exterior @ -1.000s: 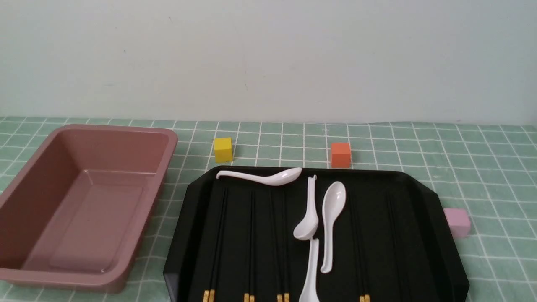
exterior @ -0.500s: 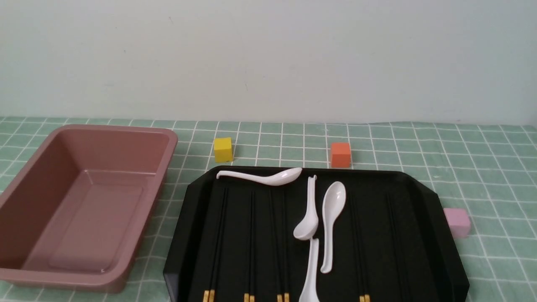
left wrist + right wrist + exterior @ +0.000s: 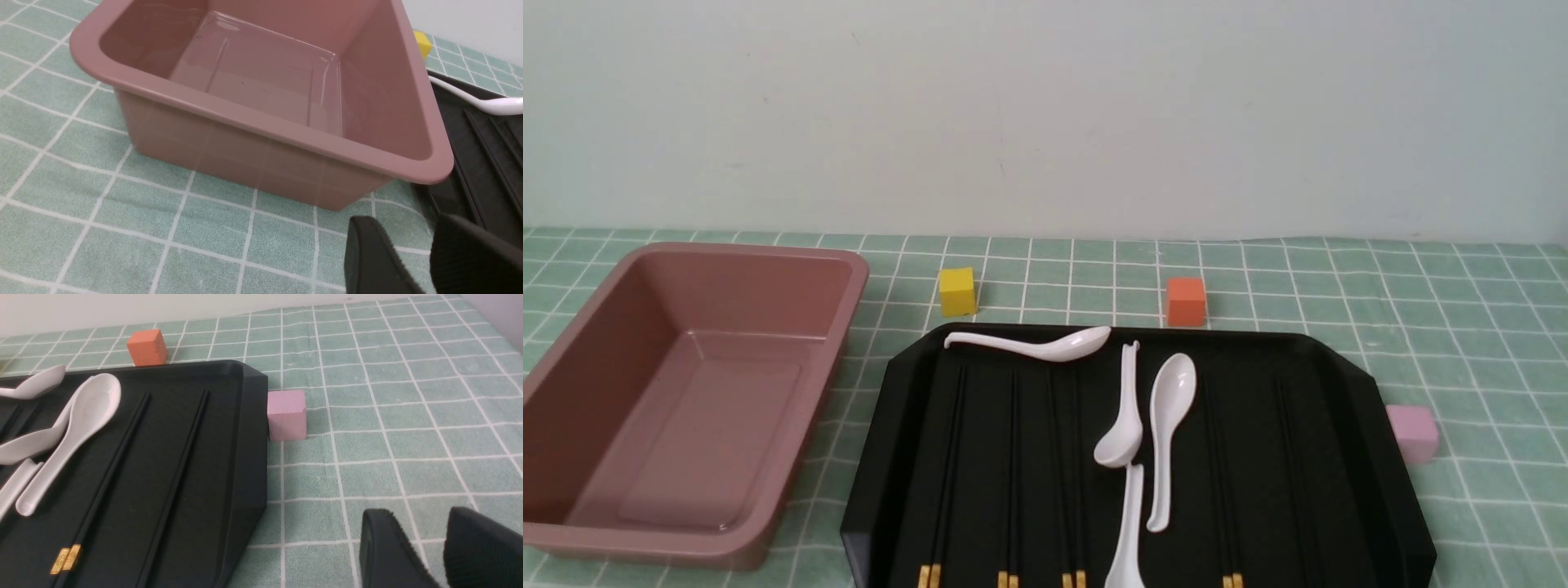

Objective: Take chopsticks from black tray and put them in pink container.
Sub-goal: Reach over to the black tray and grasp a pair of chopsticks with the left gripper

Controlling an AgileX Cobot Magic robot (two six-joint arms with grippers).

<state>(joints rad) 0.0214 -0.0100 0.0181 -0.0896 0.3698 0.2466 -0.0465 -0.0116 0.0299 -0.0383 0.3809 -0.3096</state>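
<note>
The black tray [image 3: 882,457] lies at the front centre of the table. Several pairs of black chopsticks [image 3: 1011,457] with gold ends lie lengthwise in it. Two of those pairs [image 3: 118,465] show in the right wrist view, near the tray's rim [image 3: 253,437]. To the tray's left stands the pink container [image 3: 845,302], with nothing in it. Neither gripper shows in the front view. My left gripper [image 3: 408,228] is open over the cloth by the container's near corner [image 3: 261,118]. My right gripper [image 3: 419,518] is open over the cloth, to the right of the tray.
Several white spoons [image 3: 1168,408] lie across the tray among the chopsticks. A yellow cube [image 3: 956,291] and an orange cube [image 3: 1185,301] stand behind the tray. A pale pink cube [image 3: 1411,433] touches its right edge. A green checked cloth covers the table.
</note>
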